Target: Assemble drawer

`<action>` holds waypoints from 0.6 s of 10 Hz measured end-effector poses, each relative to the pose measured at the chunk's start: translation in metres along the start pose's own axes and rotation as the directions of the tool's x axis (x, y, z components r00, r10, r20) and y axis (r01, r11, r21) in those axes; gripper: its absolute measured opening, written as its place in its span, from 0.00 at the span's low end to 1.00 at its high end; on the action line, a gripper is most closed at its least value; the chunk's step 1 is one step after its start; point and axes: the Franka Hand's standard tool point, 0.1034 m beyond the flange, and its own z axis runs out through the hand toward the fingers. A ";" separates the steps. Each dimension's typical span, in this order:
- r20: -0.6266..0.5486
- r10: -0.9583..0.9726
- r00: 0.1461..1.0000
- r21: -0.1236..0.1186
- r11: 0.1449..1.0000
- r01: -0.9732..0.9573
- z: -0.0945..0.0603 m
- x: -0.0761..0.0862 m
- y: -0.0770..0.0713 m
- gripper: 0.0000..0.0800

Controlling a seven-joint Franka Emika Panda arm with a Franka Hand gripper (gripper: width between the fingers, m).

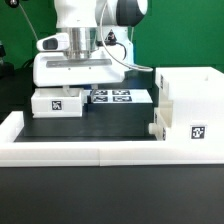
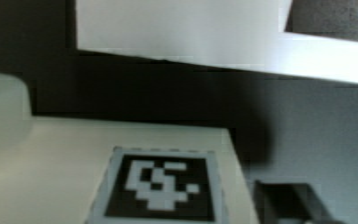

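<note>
Black tabletop (image 1: 120, 125), fenced by low white border wall (image 1: 60, 150). Tool (image 1: 84, 90) down low against small tray (image 1: 57, 103) — cannot tell whether apart, together or clamped, hidden under the wide hand body. Close on the tray's tag (image 2: 158, 185) in wrist view. Just beside, toward exterior view's right, marker board (image 1: 120, 97). Well apart at exterior view's right, tall box shell (image 1: 190, 95). Probably grasping the tray for the shell — seat squarely on one wall, lift level, stay clear of marker board, line up with shell opening before pushing.
</note>
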 end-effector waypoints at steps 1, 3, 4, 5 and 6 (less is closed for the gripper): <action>0.000 0.000 1.000 0.000 1.000 0.000 0.000 0.000 0.000 0.14; 0.000 -0.001 1.000 0.000 1.000 0.001 0.000 0.000 0.000 0.05; 0.000 -0.001 1.000 0.000 1.000 0.001 0.000 0.000 0.000 0.05; 0.000 -0.001 1.000 0.000 1.000 0.001 0.000 0.000 0.000 0.05; 0.000 -0.001 1.000 0.000 1.000 0.001 0.000 0.000 0.000 0.05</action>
